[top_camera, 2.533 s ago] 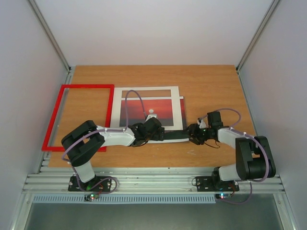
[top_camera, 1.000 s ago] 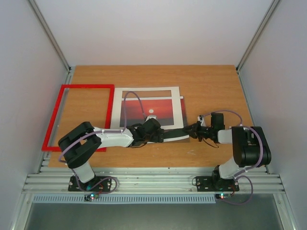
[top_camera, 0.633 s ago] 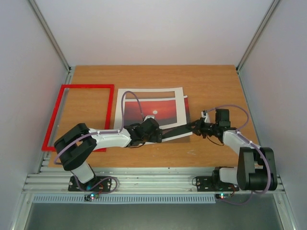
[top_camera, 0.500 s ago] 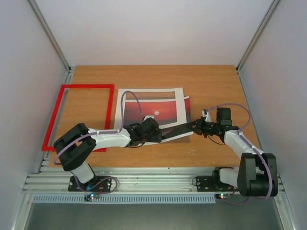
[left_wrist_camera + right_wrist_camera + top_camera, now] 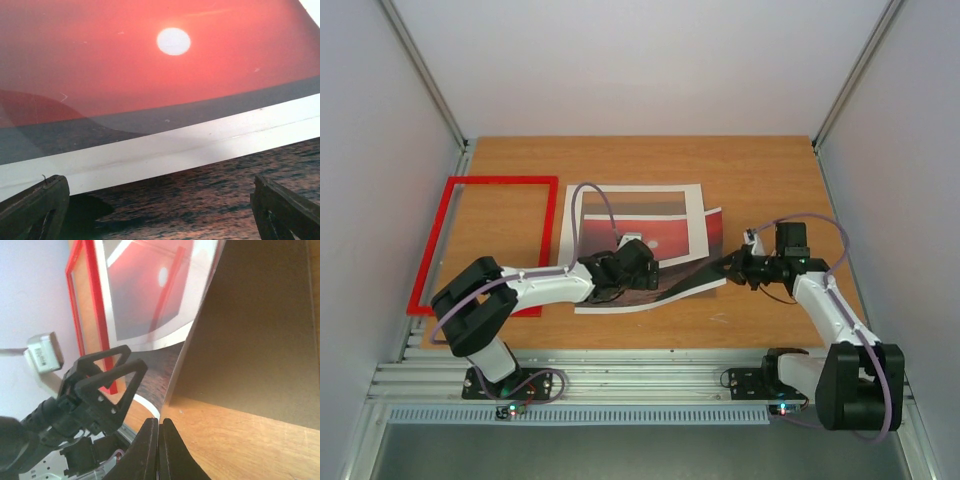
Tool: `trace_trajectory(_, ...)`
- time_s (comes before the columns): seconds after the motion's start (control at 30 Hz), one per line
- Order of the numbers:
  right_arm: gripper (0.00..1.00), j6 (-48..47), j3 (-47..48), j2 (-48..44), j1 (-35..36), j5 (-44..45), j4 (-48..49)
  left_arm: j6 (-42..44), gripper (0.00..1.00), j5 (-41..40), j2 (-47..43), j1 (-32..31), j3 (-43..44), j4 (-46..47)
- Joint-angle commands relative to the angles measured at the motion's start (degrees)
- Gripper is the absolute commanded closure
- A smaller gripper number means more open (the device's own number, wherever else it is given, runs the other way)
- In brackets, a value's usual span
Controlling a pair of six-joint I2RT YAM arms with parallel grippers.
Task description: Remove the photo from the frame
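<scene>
Overhead: red frame [image 5: 500, 181] lies flat at left of table [image 5: 760, 170], bare wood showing through it, beside but clear of photo [image 5: 714, 228], whose right side curls up from under white mat [image 5: 694, 212]. Right wrist view alone: right jaws pinched shut on photo's raised corner, brownish surface exposed beneath. Left wrist view alone: left jaws spread wide, gripping nothing, low over sunset

Sunset photo [image 5: 125, 75], white mat strip [image 5: 200, 142] seemingly across it, fingers [image 5: 30, 210] spread apart
</scene>
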Motion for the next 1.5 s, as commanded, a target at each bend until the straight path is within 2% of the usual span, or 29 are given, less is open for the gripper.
trace_trajectory(0.0, 0.99, -3.5, 5.5, -4.8, -0.4, 1.8, -10.0, 0.3, 0.01, -2.4, 1.1, 0.3, 1.6, -1.0)
trace_trajectory(0.27, 0.99, -7.8, 17.0, -10.1, -0.4, 7.8, -25.3, 0.6, 0.01, -2.5, -3.3, 0.3, 0.2, -1.9)
trace_trajectory(0.5, 0.99, -10.9, 31.5, -11.8, -0.4, 15.9, -37.7, 1.4, 0.01, -4.5, -15.1, 1.5, -2.8, -4.7)
trace_trajectory(0.8, 0.98, -13.0, 50.4, -7.1, -0.3, 16.2, -46.5, 2.2, 0.01, -8.7, -28.8, 3.9, -7.8, -9.8)
trace_trajectory(1.1, 0.98, -12.6, 67.3, 0.5, 1.9, 14.3, -50.0, 3.6, 0.01, -13.3, -37.1, 6.0, -10.0, -15.9)
trace_trajectory(1.47, 0.97, -8.1, 81.7, 13.8, 25.7, 24.8, -47.5, 4.2, 0.01, -20.1, -44.6, 6.4, -9.3, -24.8)
